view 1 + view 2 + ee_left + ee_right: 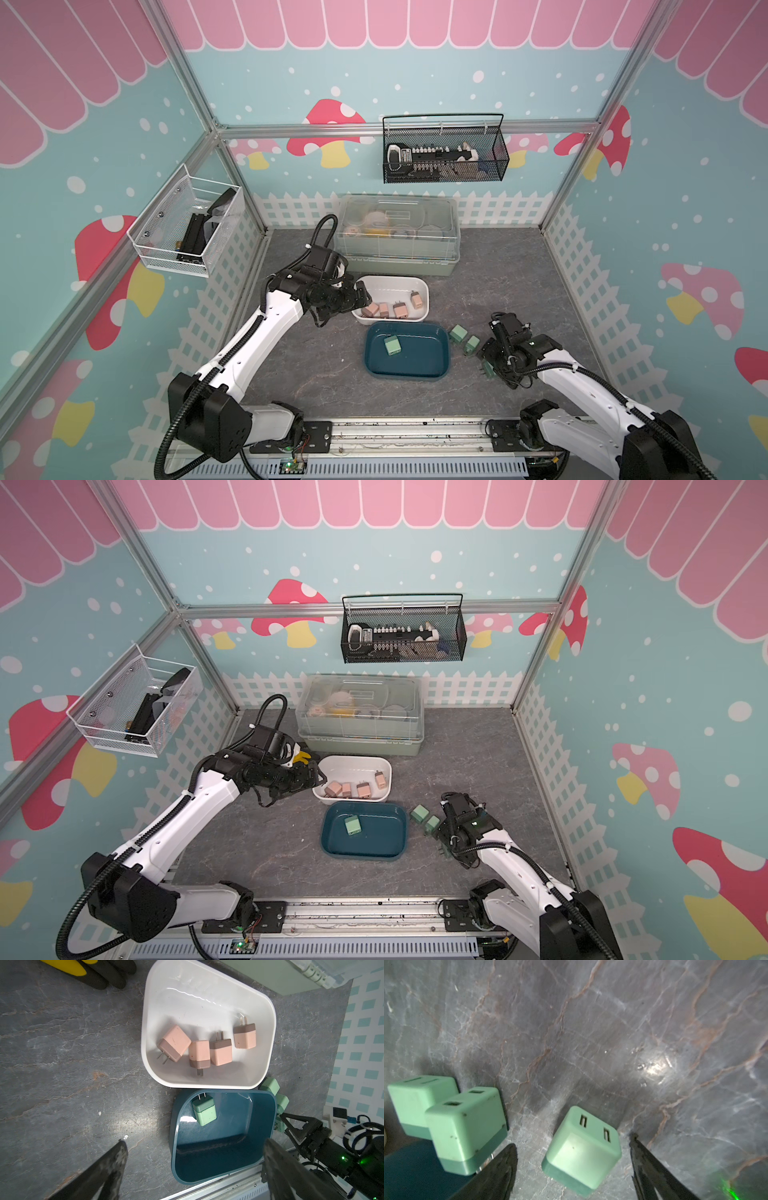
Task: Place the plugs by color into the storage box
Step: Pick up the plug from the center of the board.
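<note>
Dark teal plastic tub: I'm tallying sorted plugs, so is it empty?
Not empty: the dark teal plastic tub holds one mint green cube-shaped plug, lying on its floor.

The tabletop [591, 1022] is grey and marbled, with rusty-brown and pale veins. Beside the white box [386, 289] sits a dark blue-green teal box [424, 353]. The pink plugs [176, 1042] are pale pink with a brown band at the prong end. The green plugs [583, 1153] are mint with a darker green band. The left claw [195, 1141] and right claw [573, 1140] are black, and the arms [257, 336] are white with black joints. The walls [415, 75] are pale teal with white dots. They also carry red and pink white-spotted mushrooms [332, 124] on yellow stems, a white fence [498, 208] and pink scallops [332, 20]. The black basket [444, 174] and white basket [166, 249] are mesh.
</note>
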